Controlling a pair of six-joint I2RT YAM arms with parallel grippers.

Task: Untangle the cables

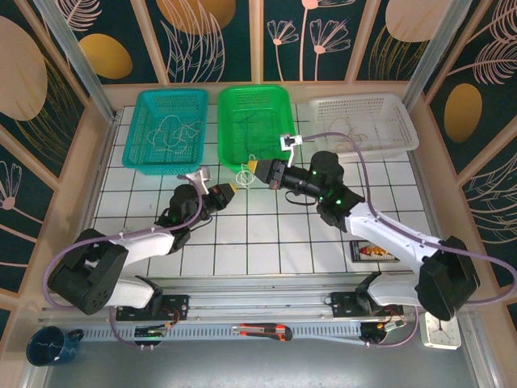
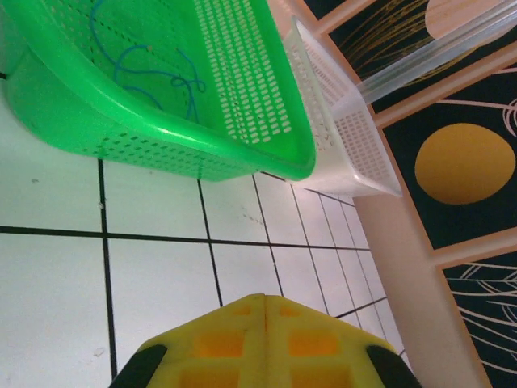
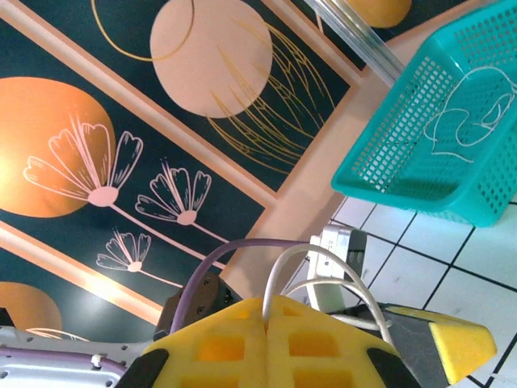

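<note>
Claws both closed; right claw pinches a looping white cable just near of the green basket; left claw, beside it, grips nothing; blue cable lies inside that basket; more white cables in the teal basket, far left of the surface.

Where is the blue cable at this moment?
In the left wrist view the blue cable lies inside the green basket, which stands between the teal basket and the white basket.

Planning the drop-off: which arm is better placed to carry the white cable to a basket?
Right: the right fingers pinch the white cable; the left fingers are shut with nothing between them.
</note>
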